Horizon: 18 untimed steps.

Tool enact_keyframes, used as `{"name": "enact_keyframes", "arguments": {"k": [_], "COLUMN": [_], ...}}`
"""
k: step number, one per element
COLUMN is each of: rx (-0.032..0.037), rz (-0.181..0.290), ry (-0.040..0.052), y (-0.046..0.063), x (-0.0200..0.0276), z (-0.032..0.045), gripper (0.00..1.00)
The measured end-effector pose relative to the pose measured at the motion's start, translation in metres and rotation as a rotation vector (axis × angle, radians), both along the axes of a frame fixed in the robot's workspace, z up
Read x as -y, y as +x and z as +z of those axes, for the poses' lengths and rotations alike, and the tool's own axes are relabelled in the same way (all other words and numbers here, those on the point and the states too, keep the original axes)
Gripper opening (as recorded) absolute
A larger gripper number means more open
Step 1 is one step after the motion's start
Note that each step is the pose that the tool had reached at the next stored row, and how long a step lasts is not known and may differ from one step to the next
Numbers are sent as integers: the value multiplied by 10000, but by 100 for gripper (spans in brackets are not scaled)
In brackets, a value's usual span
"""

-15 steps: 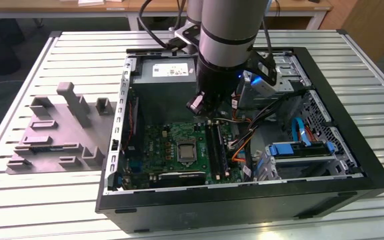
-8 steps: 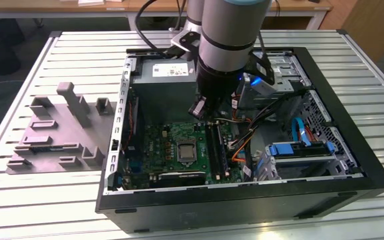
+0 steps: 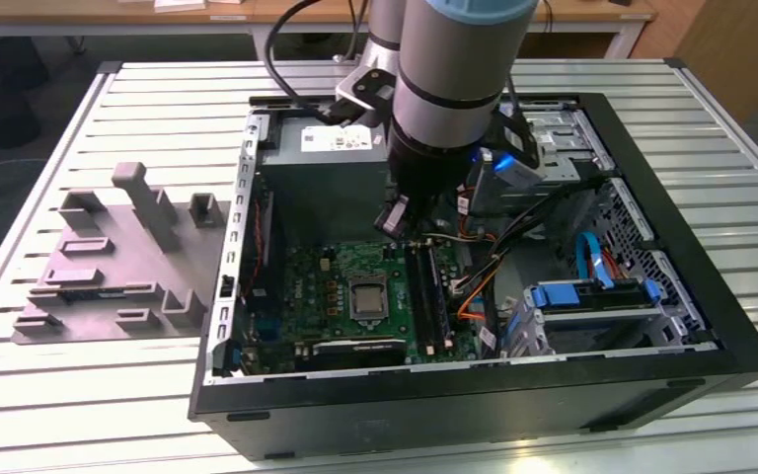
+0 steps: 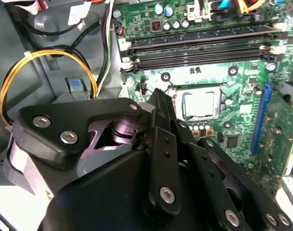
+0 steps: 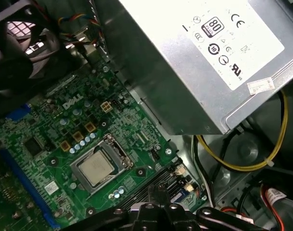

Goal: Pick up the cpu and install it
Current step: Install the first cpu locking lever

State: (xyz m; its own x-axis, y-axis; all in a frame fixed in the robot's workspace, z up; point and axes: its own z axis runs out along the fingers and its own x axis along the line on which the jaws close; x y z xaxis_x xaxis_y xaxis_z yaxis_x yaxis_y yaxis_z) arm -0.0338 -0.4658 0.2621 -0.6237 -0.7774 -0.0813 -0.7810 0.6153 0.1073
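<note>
The cpu [image 5: 95, 166] lies flat in the socket of the green motherboard [image 5: 50, 144], its pale silver face up inside the metal frame. It appears in the second wrist view as cpu [image 4: 199, 104] and in the exterior view as cpu [image 3: 367, 296]. My gripper [image 3: 398, 221] hangs inside the open computer case [image 3: 695, 296], above the board and a little away from the socket. In both wrist views its black fingers meet at one narrow tip, gripper [image 4: 158, 95] and gripper [image 5: 158, 190], shut with nothing between them.
A silver power supply [image 5: 204, 57] stands close beside the gripper. Memory slots [image 4: 199, 45] and loose yellow and black cables [image 4: 50, 62] lie near the socket. A blue drive cage [image 3: 590, 296] is on the exterior view's right. A grey plastic fixture [image 3: 115, 267] sits on the slatted table outside the case.
</note>
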Motion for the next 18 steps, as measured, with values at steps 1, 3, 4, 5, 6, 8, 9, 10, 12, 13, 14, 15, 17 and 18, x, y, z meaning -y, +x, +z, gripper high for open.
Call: {"name": "enact_keyframes", "arguments": {"k": [1, 3, 4, 5, 6, 8, 9, 10, 12, 13, 14, 15, 17, 18], "rx": [0, 1, 1, 0, -1, 1, 0, 0, 0, 1, 1, 0, 0, 0], "rz": [1, 1, 1, 1, 1, 1, 1, 0, 1, 2, 1, 1, 2, 1], "ry": [32, 89, 109, 125, 137, 163, 169, 175, 185, 189, 192, 194, 206, 212], "y": [1, 1, 1, 0, 1, 1, 1, 0, 1, 1, 0, 0, -2, -4], "x": [-5, -18, -25, -32, -39, -53, -58, -65, -80, -84, -88, -92, -96, -98], "z": [-12, -39, -52, -65, -77, -104, -115, -125, -146, -157, -168, -178, -197, -207], "gripper": [11, 11, 11, 11, 11, 11, 11, 11, 11, 11, 11, 11, 11, 11]}}
